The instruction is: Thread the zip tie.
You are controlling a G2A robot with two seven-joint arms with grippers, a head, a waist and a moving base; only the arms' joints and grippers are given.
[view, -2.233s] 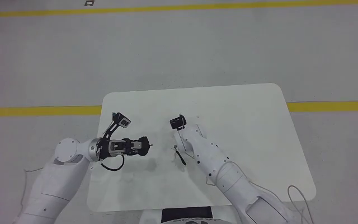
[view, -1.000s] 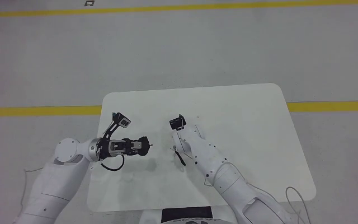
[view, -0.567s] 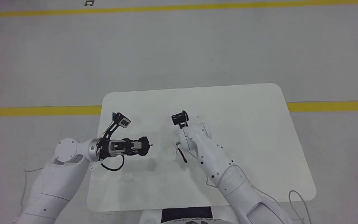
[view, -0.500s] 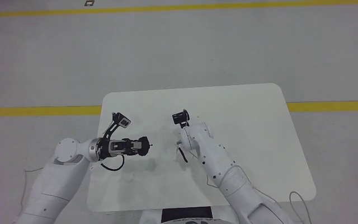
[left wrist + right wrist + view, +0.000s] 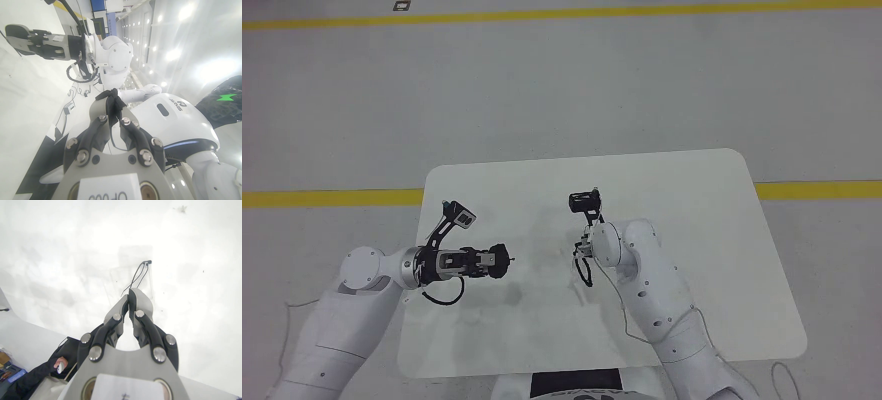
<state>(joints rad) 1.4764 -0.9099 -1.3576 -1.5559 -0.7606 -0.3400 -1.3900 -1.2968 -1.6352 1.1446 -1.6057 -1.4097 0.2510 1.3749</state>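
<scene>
**A:** What carries the work?

**B:** A white table with rounded corners (image 5: 712, 200). In the right wrist view a faint see-through rectangle (image 5: 121, 275) hangs from the right fingers above it. Whether it is a bag or a sheet cannot be told, nor whether anything is inside.

**A:** And the arms?

**B:** The right end effector (image 5: 129, 294) hangs over the middle of the table, pointing down, with its fingers pressed together on a thin black plastic zip tie (image 5: 142, 275). The left end effector (image 5: 110, 102) sits over the table's left side, well apart from the right one. It is clenched on a crumpled black scrap (image 5: 113, 94), though what that scrap is cannot be made out.

**A:** How does the zip tie look?

**B:** Three slim black strands run out from the right fingertips towards the table and end in small square heads close together. A short tail sticks out beside the fingers. Whether this is one tie or more cannot be told. The strands cross over the see-through rectangle, and the heads lie at its edge.
</scene>
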